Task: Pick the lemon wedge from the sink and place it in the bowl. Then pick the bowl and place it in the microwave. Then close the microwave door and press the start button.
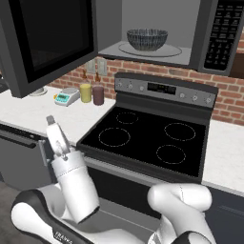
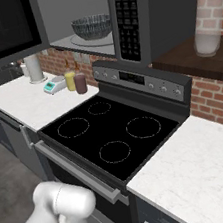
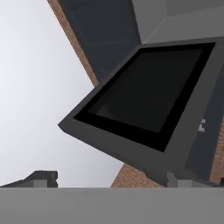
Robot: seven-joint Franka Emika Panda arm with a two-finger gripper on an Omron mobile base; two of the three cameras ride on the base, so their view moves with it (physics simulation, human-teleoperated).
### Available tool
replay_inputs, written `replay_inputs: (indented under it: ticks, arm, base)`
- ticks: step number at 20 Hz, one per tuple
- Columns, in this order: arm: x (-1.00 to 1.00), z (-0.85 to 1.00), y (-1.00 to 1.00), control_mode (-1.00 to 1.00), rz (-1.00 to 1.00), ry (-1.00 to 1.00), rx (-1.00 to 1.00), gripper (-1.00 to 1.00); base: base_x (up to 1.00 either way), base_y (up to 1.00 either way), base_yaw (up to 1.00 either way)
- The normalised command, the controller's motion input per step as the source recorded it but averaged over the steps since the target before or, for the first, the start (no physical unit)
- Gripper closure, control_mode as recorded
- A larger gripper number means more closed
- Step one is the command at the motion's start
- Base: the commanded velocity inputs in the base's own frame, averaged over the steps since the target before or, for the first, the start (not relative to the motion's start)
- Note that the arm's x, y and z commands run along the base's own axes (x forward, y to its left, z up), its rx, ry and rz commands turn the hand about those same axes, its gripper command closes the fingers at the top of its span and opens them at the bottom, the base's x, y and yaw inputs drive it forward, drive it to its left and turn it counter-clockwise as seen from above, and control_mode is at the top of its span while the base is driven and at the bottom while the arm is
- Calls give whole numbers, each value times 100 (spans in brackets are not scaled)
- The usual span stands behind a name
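You have the bowl (image 1: 147,39) sitting on the turntable inside the microwave (image 1: 190,28), above the stove (image 1: 147,138). The microwave door (image 1: 45,40) hangs wide open at left. Your gripper (image 3: 107,179) is spread and empty below that door; the lemon wedge may lie in the bowl, hidden.

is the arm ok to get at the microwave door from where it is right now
Probably yes. The microwave door hangs swung open over the counter, the gripper sits below it with fingers open and empty, and nothing stands between them.
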Motion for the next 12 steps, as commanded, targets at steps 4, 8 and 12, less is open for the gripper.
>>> replay_inputs:
  ticks: [4, 8, 12]
  arm:
    - [45, -66, 100, -100, -11, 6, 0, -100]
    - [44, -62, 100, -100, -9, 5, 0, -100]
    - [78, -14, 95, -100, -14, 1, 0, -100]
  base:
    - [0, 0, 0]
    - [0, 0, 0]
    - [0, 0, 0]
